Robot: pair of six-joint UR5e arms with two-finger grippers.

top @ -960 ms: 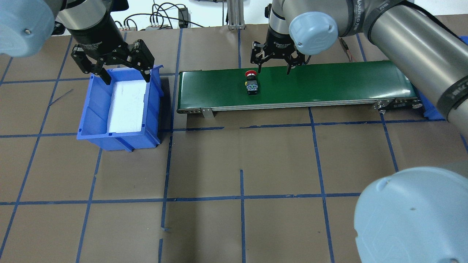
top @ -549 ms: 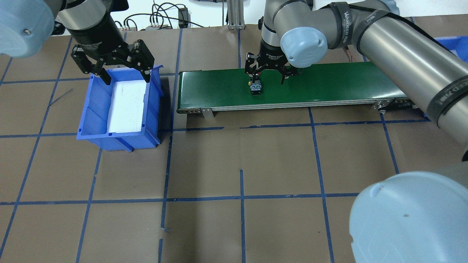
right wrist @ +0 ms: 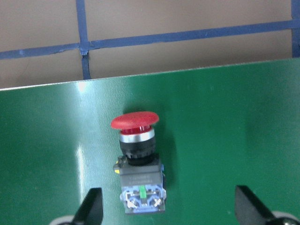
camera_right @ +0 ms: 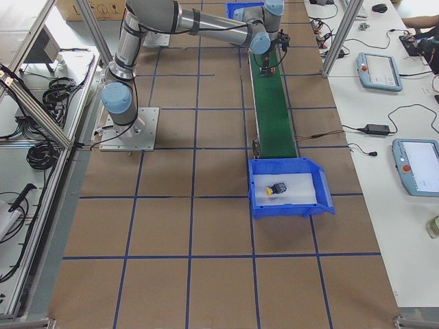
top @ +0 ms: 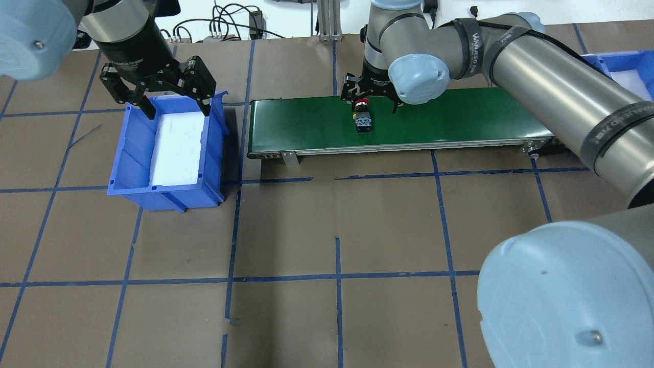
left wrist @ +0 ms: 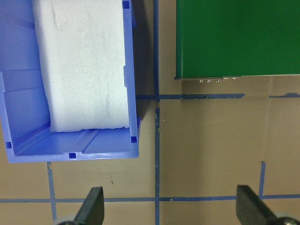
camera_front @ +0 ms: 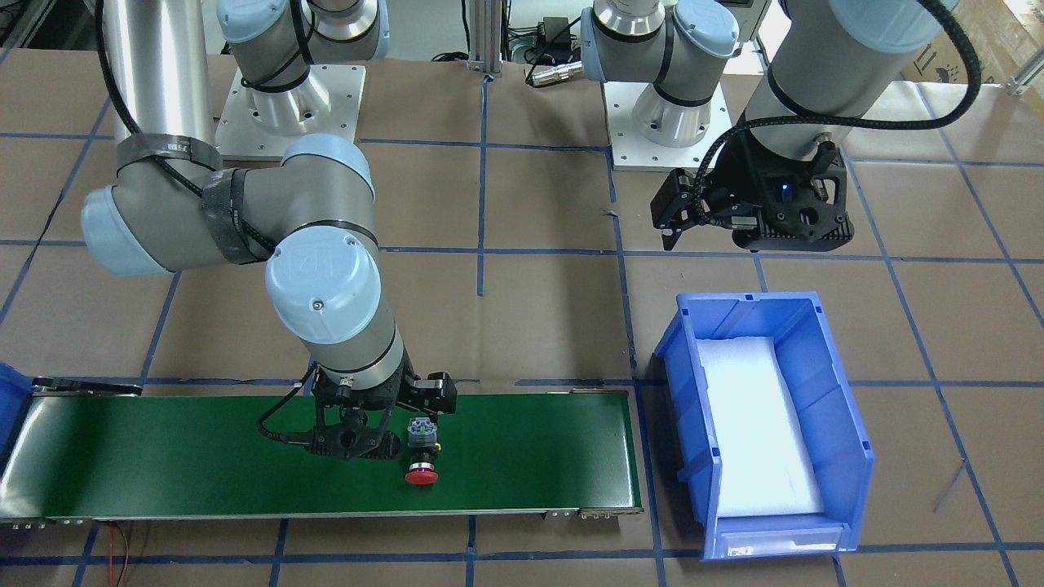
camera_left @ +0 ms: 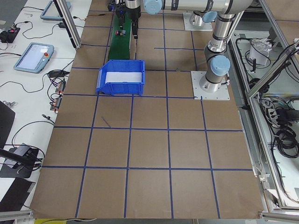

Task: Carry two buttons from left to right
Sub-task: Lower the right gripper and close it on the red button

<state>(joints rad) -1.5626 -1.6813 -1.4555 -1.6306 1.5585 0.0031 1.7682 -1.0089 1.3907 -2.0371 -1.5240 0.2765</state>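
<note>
One red button (right wrist: 138, 159) on belt (right wrist: 234, 140); between right jaws, apart, untouched; left jaws apart

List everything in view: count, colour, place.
red button: 1, red cap, lying on the belt
yellow button: 1, yellow cap, in the right bin
belt: 1, green, far side of the table
left bin: 1, blue, at the belt's left end, no button in it
right bin: 1, blue, at the belt's right end
foam: 2, white, one lining each bin
table: 1, brown, blue tape grid
pendants: 2, grey-blue, side bench
left gripper: 1, black, open, above the left bin
right gripper: 1, black, low over the belt, jaws open either side of the red button
</note>
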